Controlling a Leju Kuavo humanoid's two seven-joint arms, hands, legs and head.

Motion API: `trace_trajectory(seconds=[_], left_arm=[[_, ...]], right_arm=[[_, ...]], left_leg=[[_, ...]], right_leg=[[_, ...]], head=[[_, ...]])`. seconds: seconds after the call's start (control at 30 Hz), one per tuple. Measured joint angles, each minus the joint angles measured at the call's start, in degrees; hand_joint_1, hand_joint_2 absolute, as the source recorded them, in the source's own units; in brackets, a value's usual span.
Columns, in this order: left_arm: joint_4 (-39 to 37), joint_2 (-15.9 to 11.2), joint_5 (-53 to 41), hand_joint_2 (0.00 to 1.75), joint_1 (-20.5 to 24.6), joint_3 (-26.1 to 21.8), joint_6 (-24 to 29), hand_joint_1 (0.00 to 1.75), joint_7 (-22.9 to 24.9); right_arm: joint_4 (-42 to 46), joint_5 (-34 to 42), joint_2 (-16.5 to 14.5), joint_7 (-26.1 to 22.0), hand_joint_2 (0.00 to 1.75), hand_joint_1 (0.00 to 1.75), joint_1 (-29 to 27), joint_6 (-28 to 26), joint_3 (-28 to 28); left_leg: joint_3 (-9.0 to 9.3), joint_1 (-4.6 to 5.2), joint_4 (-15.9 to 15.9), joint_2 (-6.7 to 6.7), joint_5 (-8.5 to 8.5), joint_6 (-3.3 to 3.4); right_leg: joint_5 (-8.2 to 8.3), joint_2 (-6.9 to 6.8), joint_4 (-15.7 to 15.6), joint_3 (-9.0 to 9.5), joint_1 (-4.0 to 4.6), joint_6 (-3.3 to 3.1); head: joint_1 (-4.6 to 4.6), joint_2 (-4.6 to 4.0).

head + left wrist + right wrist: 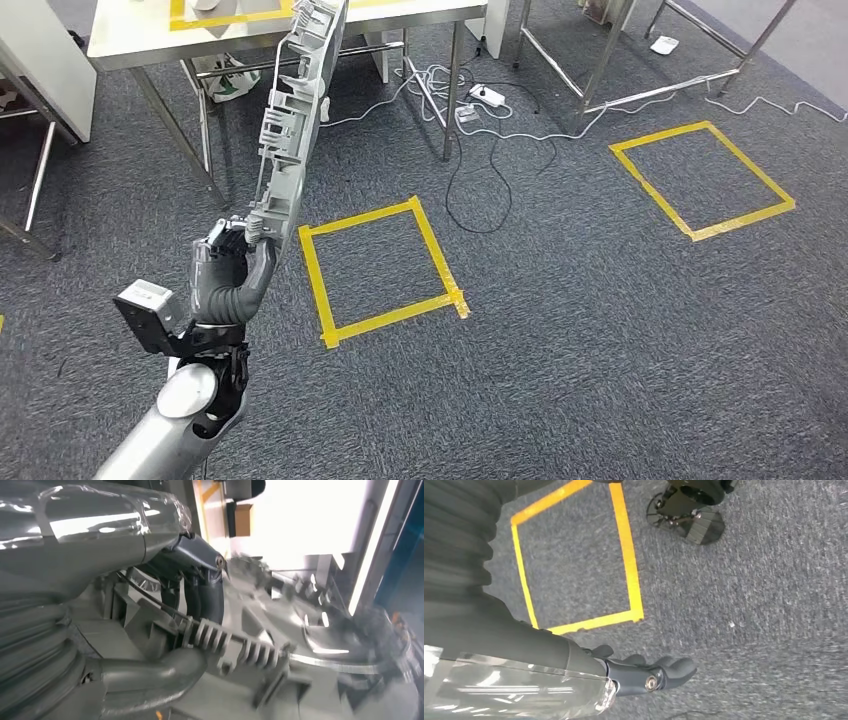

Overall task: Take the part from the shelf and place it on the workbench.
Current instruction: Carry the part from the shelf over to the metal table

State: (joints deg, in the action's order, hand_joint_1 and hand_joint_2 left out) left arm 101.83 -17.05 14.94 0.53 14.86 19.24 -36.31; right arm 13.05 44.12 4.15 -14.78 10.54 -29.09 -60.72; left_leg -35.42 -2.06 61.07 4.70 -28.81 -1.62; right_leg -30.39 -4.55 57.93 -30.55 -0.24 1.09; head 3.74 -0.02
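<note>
Grey carpet (pixel 600 330) spreads below me, marked with yellow tape squares (pixel 380 270), and power cables (pixel 480 150) trail across it toward the legs of a pale counter (pixel 130 40) ahead and to my left. That counter carries its own yellow tape outline, which I take to be the drop spot.

My left robot hand (pixel 232 262) grips the part (pixel 290 130), a long grey moulded plastic piece with ribs and clips, by its lower end; it stands nearly upright from my fist, its upper end reaching over the counter's near edge as I see it from my head. From the left wrist, my dark fingers (pixel 210 597) wrap one of its ribbed sections and my thumb presses beneath.

My right robot hand (pixel 644 675) hangs over the carpet with nothing in it, fingers loosely curled and apart.

I judge the pick from the shelf is done and I am in the carry. Next I must close on the counter, keep the tall part from swinging or catching the counter edge, then tip it down flat inside the taped outline before letting go.
</note>
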Motion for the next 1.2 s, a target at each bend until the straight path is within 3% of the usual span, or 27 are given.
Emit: trace_trajectory(seconds=[0.03, 0.1, 0.17, 0.2, 0.23, 0.27, 0.3, 0.37, 0.43, 0.5, 0.53, 0.57, 0.63, 0.67, 0.73, 0.77, 0.8, 0.87, 0.9, 0.97, 1.0, 1.07, 1.13, 1.2], left_arm=[[0.02, 0.03, 0.00, 1.75, 0.06, -0.01, 0.00, 1.75, 0.00], [0.08, 0.04, -0.01, 1.75, 0.17, 0.00, -0.01, 1.75, 0.00], [0.08, 0.08, -0.01, 1.75, 0.23, 0.03, 0.04, 1.75, 0.02], [0.06, 0.09, -0.01, 1.75, 0.19, 0.04, 0.12, 1.75, 0.04], [0.04, 0.11, 0.01, 1.75, 0.11, 0.03, 0.24, 1.75, 0.04], [0.02, 0.11, 0.04, 1.75, 0.01, 0.02, 0.41, 1.75, 0.04], [0.03, 0.11, 0.09, 1.75, -0.10, -0.01, 0.58, 1.75, 0.03], [0.09, 0.11, 0.29, 1.75, -0.28, -0.12, 0.89, 1.75, 0.00], [0.21, 0.10, 0.60, 1.75, -0.52, -0.26, 1.06, 1.75, 0.04], [0.44, 0.05, 0.97, 1.75, -0.94, -0.44, 1.15, 1.75, 0.20], [0.58, -0.02, 1.12, 1.75, -1.17, -0.54, 1.18, 1.75, 0.29], [0.68, -0.13, 1.22, 1.75, -1.28, -0.61, 1.19, 1.75, 0.39], [0.73, -0.33, 1.26, 1.75, -1.28, -0.61, 1.16, 1.75, 0.50], [0.69, -0.39, 1.26, 1.75, -1.23, -0.57, 1.13, 1.75, 0.53], [0.59, -0.42, 1.26, 1.75, -1.28, -0.49, 1.04, 1.75, 0.54], [0.54, -0.43, 1.27, 1.75, -1.31, -0.50, 1.06, 1.75, 0.57], [0.50, -0.45, 1.28, 1.75, -1.30, -0.52, 1.09, 1.75, 0.60], [0.47, -0.49, 1.31, 1.75, -1.26, -0.55, 1.16, 1.75, 0.66], [0.50, -0.54, 1.31, 1.75, -1.25, -0.56, 1.18, 1.75, 0.66], [0.54, -0.58, 1.31, 1.75, -1.27, -0.55, 1.18, 1.75, 0.70], [0.56, -0.61, 1.32, 1.75, -1.27, -0.56, 1.20, 1.75, 0.79], [0.57, -0.64, 1.11, 1.75, -1.20, -0.54, 1.50, 1.75, 1.19], [0.61, -0.70, 0.46, 1.75, -1.00, -0.50, 2.13, 1.75, 1.77], [0.62, -0.74, -0.15, 1.75, -0.88, -0.46, 2.71, 1.75, 2.38]], right_arm=[[-0.01, 0.01, -0.01, 0.00, 1.75, 0.00, -0.07, 0.02, 0.00], [-0.02, -0.04, -0.02, 0.00, 1.75, 0.00, -0.29, 0.08, 0.00], [-0.02, -0.21, -0.03, 0.01, 1.75, 0.00, -0.53, 0.26, 0.00], [-0.02, -0.34, -0.03, 0.01, 1.75, 0.00, -0.61, 0.38, 0.00], [-0.02, -0.56, -0.04, 0.01, 1.75, 0.00, -0.64, 0.50, 0.00], [-0.02, -0.84, -0.07, 0.01, 1.75, 0.00, -0.58, 0.60, -0.01], [-0.02, -1.18, -0.08, 0.01, 1.75, 0.00, -0.45, 0.68, -0.02], [-0.02, -1.90, -0.04, 0.02, 1.75, 0.00, -0.02, 0.77, -0.03], [-0.01, -2.50, 0.09, 0.02, 1.75, 0.00, 0.58, 0.78, -0.04], [0.00, -3.00, 0.13, 0.17, 1.75, 0.00, 1.32, 0.87, -0.05], [0.04, -3.20, 0.07, 0.36, 1.75, 0.00, 1.67, 1.03, -0.05], [0.08, -3.37, -0.02, 0.62, 1.75, 0.00, 1.88, 1.19, -0.06], [0.20, -3.54, -0.20, 1.01, 1.75, 0.00, 1.80, 1.43, -0.07], [0.23, -3.56, -0.27, 1.09, 1.75, 0.00, 1.55, 1.45, -0.07], [0.28, -3.58, -0.42, 1.11, 1.75, 0.00, 1.14, 1.49, -0.09], [0.30, -3.58, -0.54, 1.11, 1.75, 0.00, 1.07, 1.50, -0.10], [0.30, -3.56, -0.64, 1.11, 1.75, 0.00, 1.05, 1.50, -0.10], [0.30, -3.49, -0.76, 1.11, 1.75, 0.00, 1.10, 1.51, -0.10], [0.30, -3.39, -0.75, 1.09, 1.75, 0.00, 1.13, 1.51, -0.10], [0.30, -2.91, -0.75, 0.80, 1.75, 0.00, 1.23, 1.54, -0.08], [0.31, -2.58, -0.80, 0.49, 1.75, 0.00, 1.23, 1.57, -0.08], [0.31, -2.14, -0.88, -0.13, 1.75, 0.00, 1.16, 1.63, -0.06], [0.30, -1.98, -0.91, -0.55, 1.75, 0.00, 0.96, 1.66, -0.05], [0.29, -1.94, -0.91, -0.74, 1.75, 0.00, 0.61, 1.66, -0.04]], left_leg=[[-0.14, 0.06, -0.01, -0.67, 0.15, 0.39], [-0.44, 0.10, -0.08, -2.16, 0.54, 1.04], [-0.77, 0.32, -0.09, -3.73, 0.83, 1.50], [-0.90, 0.51, -0.08, -4.56, 0.96, 1.70], [-1.02, 0.74, -0.08, -5.44, 1.09, 1.88], [-1.10, 0.95, -0.08, -6.28, 1.21, 2.02], [-1.17, 1.12, -0.09, -7.15, 1.35, 2.11], [-1.39, 1.26, -0.12, -8.76, 1.74, 2.07], [-1.80, 0.93, -0.22, -10.23, 2.27, 1.52], [-2.18, 0.54, -0.62, -11.56, 2.95, 0.60], [-2.37, 0.61, -0.70, -11.09, 3.02, 0.30], [-2.71, 0.79, -0.29, -9.58, 2.47, 0.05], [-4.43, 1.02, 3.61, -5.66, -0.70, -0.27], [-5.67, 0.91, 6.81, -4.56, -2.71, -0.54], [-7.20, 0.59, 11.78, -4.36, -4.79, -1.14], [-6.66, 0.48, 11.75, -4.31, -4.32, -1.45], [-5.09, 0.43, 9.66, -4.00, -2.99, -1.74], [-0.80, 0.57, 2.90, -1.93, -0.53, -2.04], [0.62, 0.72, 0.49, -0.95, -0.02, -1.63], [1.27, 1.09, -0.75, -0.16, -0.27, -0.21], [1.13, 1.10, -0.76, -0.72, -0.12, 0.53], [0.89, 1.08, -0.83, -1.60, 0.17, 1.35], [0.50, 1.01, -0.90, -2.56, 0.55, 2.00], [0.07, 1.13, -0.93, -3.65, 0.50, 2.54]], right_leg=[[-0.43, 0.27, 0.30, -0.07, -0.19, 0.18], [-3.20, 1.97, 3.73, -1.30, -0.45, 0.47], [-7.30, 3.70, 11.13, -4.26, -0.44, 0.37], [-8.54, 3.99, 14.42, -5.68, -0.38, 0.17], [-8.71, 4.16, 16.16, -6.48, -0.29, -0.16], [-7.68, 4.36, 15.69, -6.34, -0.13, -0.66], [-5.77, 4.81, 13.19, -5.30, 0.13, -1.31], [-2.00, 7.07, 5.76, -2.15, 0.73, -2.86], [-0.61, 8.97, 1.38, -0.33, 1.18, -3.73], [-0.33, 8.63, 0.32, 0.00, 1.34, -3.81], [0.12, 7.96, -0.43, 0.21, 1.26, -3.59], [0.68, 7.29, -1.36, 0.46, 1.14, -3.47], [1.67, 5.76, -2.74, 0.71, 0.88, -3.18], [1.84, 5.07, -2.92, 0.65, 0.84, -3.28], [1.89, 3.60, -2.78, 0.43, 0.72, -3.20], [1.83, 2.95, -2.59, 0.31, 0.60, -3.05], [1.70, 2.36, -2.27, 0.17, 0.43, -2.80], [1.14, 1.41, -1.26, -0.17, 0.24, -1.94], [0.83, 1.07, -0.71, -0.32, 0.29, -1.50], [0.50, 0.55, -0.11, -0.43, 0.53, -0.92], [0.49, 0.29, -0.02, -0.39, 0.48, -0.76], [-0.37, 0.87, 0.73, -0.62, 0.26, -0.25], [-3.57, 2.67, 5.13, -2.36, 0.07, 0.26], [-7.10, 3.83, 12.57, -5.57, 0.05, 0.37]], head=[[-0.06, 0.00], [-0.17, 0.00], [-0.29, 0.00], [-0.31, 0.00], [-0.32, 0.00], [-0.31, 0.00], [-0.31, 0.00], [-0.26, 0.00], [-0.30, 0.00], [-0.42, 0.00], [-0.45, 0.00], [-0.32, 0.00], [0.02, 0.00], [0.19, 0.00], [0.23, 0.00], [0.23, 0.00], [0.24, 0.00], [0.32, 0.00], [0.36, 0.00], [0.28, 0.00], [0.20, 0.00], [0.08, 0.00], [-0.07, 0.00], [-0.16, 0.00]])
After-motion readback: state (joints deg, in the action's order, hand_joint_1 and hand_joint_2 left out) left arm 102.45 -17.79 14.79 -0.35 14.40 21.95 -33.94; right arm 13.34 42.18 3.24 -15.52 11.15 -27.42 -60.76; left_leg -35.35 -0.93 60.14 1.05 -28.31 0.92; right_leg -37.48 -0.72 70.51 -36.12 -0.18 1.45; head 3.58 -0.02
